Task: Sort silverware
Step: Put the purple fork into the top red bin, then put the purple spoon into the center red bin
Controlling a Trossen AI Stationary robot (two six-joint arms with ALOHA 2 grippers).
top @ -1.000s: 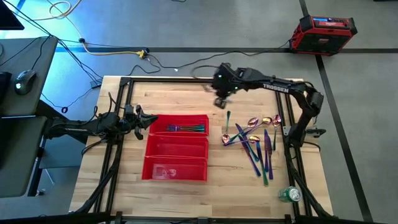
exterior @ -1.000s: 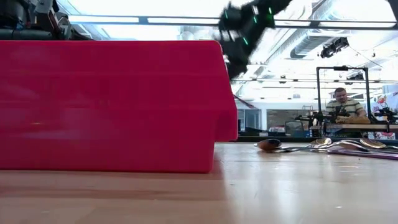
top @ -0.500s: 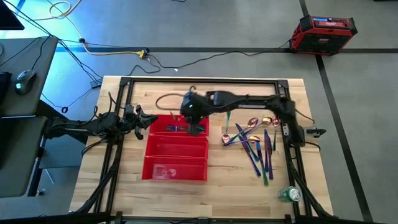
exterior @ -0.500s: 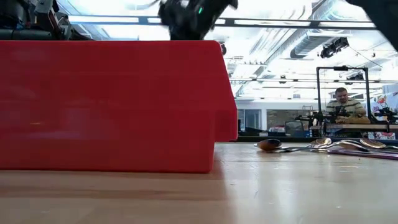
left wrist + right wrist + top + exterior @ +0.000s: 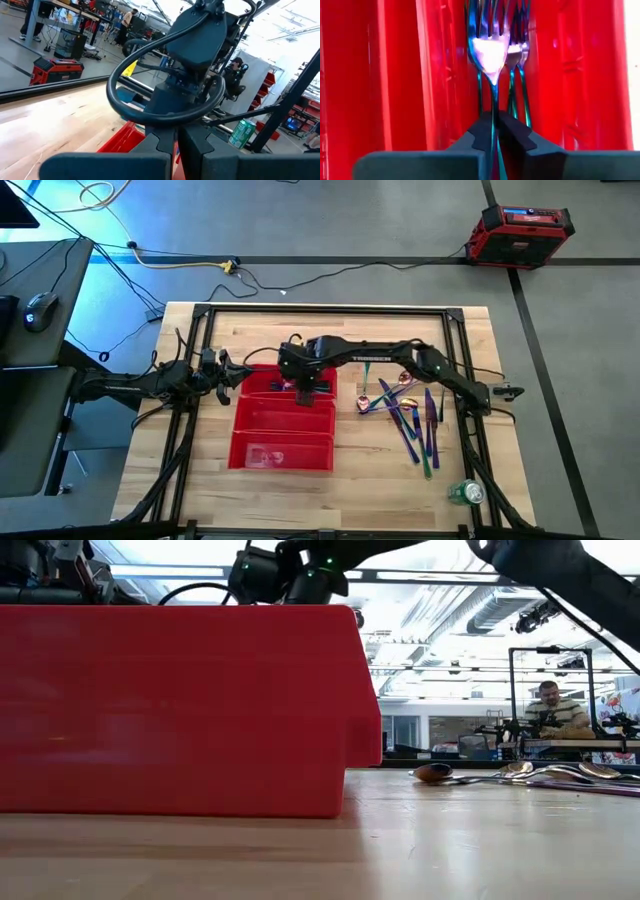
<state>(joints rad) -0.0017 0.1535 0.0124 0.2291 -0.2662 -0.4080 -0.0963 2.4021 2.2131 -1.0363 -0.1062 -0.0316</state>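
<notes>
The red three-compartment tray stands at the table's middle left. My right gripper reaches over its far compartment and is shut on an iridescent blue fork. Three more forks lie beside that fork on the compartment floor. The other silverware, spoons and knives, lies in a loose pile on the table right of the tray. My left gripper waits shut and empty at the tray's far left corner. In the low view the tray wall hides the forks. My right gripper pinches the fork's thin handle between its two fingers. It comes from above, inside the tray's far compartment. The fork reaches out ahead of the fingers, tines away, alongside the other forks. I cannot tell whether it rests on the tray floor.
A green can lies at the table's near right corner. Black frame rails run along the table's sides. A red box stands on the floor beyond the table. A person sits far behind in the low view.
My right gripper has swung from the table's far middle toward the left edge and come down into the tray's far compartment, where it now holds the fork. The pile on the table has kept still.
</notes>
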